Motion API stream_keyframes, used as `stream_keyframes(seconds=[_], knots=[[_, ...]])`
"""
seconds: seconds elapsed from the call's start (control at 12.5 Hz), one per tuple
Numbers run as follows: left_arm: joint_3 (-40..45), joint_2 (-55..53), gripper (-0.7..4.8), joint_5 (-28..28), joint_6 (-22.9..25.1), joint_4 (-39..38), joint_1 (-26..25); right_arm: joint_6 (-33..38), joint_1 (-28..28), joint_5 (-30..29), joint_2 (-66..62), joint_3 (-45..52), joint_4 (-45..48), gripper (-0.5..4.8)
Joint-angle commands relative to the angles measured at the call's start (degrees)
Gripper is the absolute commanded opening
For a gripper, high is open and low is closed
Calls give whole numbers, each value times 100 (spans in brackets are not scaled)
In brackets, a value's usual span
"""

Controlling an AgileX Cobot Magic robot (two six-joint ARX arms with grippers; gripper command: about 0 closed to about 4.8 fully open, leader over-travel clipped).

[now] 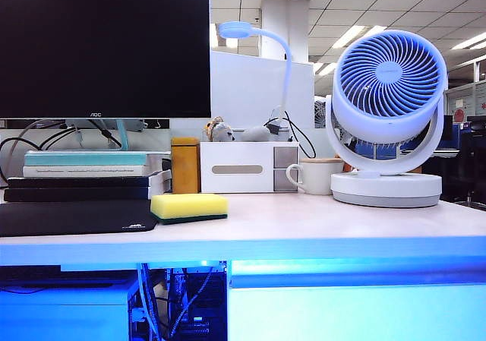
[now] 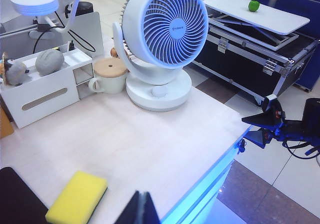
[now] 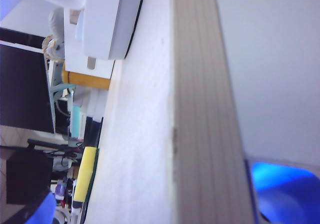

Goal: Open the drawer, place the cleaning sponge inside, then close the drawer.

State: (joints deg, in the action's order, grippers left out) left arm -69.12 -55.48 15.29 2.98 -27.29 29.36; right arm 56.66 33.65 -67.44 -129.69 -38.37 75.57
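The sponge (image 1: pixel 189 206) lies flat on the worktop (image 1: pixel 319 227), close to the front edge and toward the left end, yellow foam up and the thin dark green layer underneath. Its long axis runs along the front edge, one short end right beside the black mouse pad (image 1: pixel 72 217). The drawer (image 1: pixel 357 311) sits under the right half of the worktop, glowing blue, front flush so it looks closed.

Readable stuff: the monitor (image 1: pixel 104 48) says "AOC" on its bottom bezel. There's a small white logo on the mouse pad's corner and a badge in the middle of the fan (image 1: pixel 387 117), both too tiny to read.

Left claw (image 2: pixel 141 210) hangs high up, out in front of the desk, dark fingers pressed together, holding nothing. Right claw is beside the worktop's right end; its camera looks along the worktop's front edge from the drawer side, and its jaws stand at their widest, apparently empty.
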Motion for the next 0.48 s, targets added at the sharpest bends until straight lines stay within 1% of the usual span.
stream_keyframes(seconds=[0.08, 0.24, 0.32, 0.48], knots=[[-24, 7, -6, -4, 7, 28, 2, 15, -55, -323, 48, -35, 485, 479], [-24, 7, -6, -2, 7, 24, 2, 13, 37, -450, 50, 142, 490, 479], [-24, 7, -6, -2, 7, 24, 2, -9, 175, -448, 52, 267, 511, 479], [-24, 7, -6, -2, 13, 26, 2, 74, 273, -494, 98, 284, 527, 479]])
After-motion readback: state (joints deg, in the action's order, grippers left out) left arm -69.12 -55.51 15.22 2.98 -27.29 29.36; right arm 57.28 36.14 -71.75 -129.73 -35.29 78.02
